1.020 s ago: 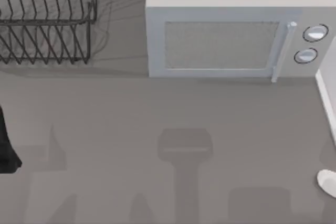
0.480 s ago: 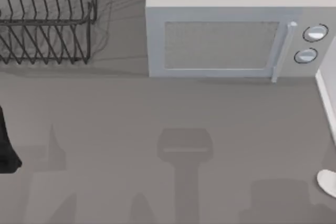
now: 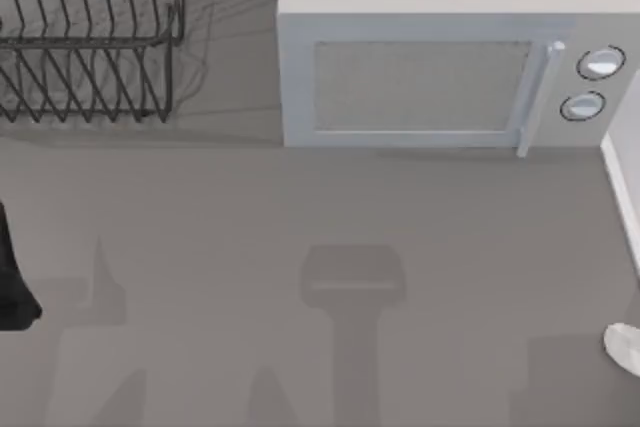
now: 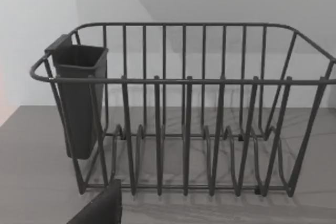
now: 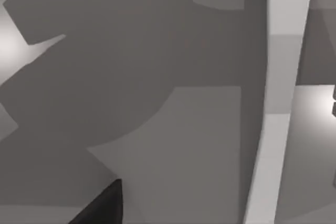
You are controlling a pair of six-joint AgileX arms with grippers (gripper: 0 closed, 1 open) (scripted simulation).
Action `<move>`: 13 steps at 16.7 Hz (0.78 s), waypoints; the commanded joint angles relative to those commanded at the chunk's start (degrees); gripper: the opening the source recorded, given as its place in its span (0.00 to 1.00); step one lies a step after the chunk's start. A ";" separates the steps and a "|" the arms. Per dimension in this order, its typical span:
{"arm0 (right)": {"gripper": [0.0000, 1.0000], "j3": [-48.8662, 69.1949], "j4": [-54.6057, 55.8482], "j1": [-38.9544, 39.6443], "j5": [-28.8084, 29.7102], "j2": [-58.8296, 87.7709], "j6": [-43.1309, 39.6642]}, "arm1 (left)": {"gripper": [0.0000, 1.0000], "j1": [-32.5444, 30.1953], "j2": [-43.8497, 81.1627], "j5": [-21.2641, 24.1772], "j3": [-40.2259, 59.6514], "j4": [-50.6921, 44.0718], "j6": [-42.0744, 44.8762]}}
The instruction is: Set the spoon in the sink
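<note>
The spoon (image 3: 624, 349) shows as a small white rounded oval end on the grey counter, at the right edge near the front. Its handle is cut off by that edge. A white strip (image 3: 620, 192) runs along the right edge behind the spoon and looks like the sink's rim (image 5: 278, 103); the basin is out of view. My left arm (image 3: 10, 282) stays parked as a black shape at the left edge. A dark part of my left gripper (image 4: 100, 208) points toward the dish rack. A dark part of my right gripper (image 5: 100, 205) hangs above the counter beside the white strip.
A white microwave (image 3: 430, 57) with two round silver knobs (image 3: 600, 63) stands at the back, right of the middle. A dark wire dish rack (image 3: 90, 42) with a dark cup holder (image 4: 79, 103) stands at the back left. Arm shadows lie across the grey counter's front.
The shadow at the counter's front right has slid rightward toward the spoon. The spoon, the left arm, the microwave and the rack have not moved.
</note>
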 joint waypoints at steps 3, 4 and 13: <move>1.00 -0.04 0.06 0.00 0.00 0.03 0.00 | 1.00 0.00 0.00 0.00 0.00 0.00 0.00; 1.00 -0.04 0.06 0.00 0.00 0.03 0.00 | 1.00 0.00 0.00 0.00 0.00 0.00 0.00; 0.32 -0.04 0.06 0.00 0.00 0.03 0.00 | 1.00 0.00 0.00 0.00 0.00 0.00 0.00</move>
